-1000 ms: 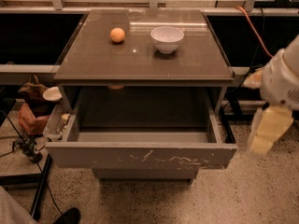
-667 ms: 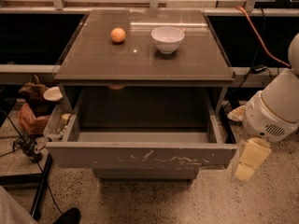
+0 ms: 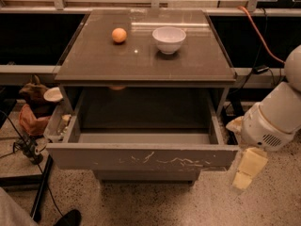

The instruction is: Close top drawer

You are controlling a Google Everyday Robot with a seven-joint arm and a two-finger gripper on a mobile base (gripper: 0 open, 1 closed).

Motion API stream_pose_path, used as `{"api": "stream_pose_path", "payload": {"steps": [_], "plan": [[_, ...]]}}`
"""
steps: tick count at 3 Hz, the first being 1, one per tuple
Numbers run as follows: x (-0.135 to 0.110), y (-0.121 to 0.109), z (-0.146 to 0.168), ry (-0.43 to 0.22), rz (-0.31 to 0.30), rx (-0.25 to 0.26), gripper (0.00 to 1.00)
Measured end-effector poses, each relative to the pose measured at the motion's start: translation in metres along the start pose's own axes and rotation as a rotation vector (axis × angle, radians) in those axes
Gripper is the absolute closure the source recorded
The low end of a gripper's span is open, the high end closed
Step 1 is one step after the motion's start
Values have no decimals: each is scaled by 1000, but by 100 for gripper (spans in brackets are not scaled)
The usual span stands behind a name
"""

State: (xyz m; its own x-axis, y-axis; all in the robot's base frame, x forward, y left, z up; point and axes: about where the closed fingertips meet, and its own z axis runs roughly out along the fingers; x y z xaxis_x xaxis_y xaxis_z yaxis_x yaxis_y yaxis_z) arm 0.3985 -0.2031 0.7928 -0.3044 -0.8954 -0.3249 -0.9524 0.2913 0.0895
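Note:
The top drawer (image 3: 141, 157) is pulled far out of the grey-brown cabinet. Its flat front panel has white scratch marks right of centre, and its inside looks empty. My gripper (image 3: 248, 171) hangs at the lower right, just past the drawer's right front corner, with its pale fingers pointing down toward the floor. The white arm rises above it at the right edge of the view. The gripper holds nothing that I can see.
An orange (image 3: 119, 35) and a white bowl (image 3: 169, 39) sit on the cabinet top (image 3: 94, 60). Cables, a brown bag and a white dish (image 3: 53, 94) lie left of the cabinet. An orange cable (image 3: 258, 29) runs at the back right. The floor is speckled.
My arm and gripper have moved down and to the left, from beside the cabinet's right side to near the drawer's right front corner. The drawer has not moved.

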Motion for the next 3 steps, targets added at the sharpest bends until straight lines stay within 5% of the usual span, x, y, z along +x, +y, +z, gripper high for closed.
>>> {"api": "stream_pose_path", "payload": {"steps": [1, 3], "plan": [[13, 11, 58, -59, 26, -111, 0], [7, 10, 167, -119, -26, -313, 0]]}}
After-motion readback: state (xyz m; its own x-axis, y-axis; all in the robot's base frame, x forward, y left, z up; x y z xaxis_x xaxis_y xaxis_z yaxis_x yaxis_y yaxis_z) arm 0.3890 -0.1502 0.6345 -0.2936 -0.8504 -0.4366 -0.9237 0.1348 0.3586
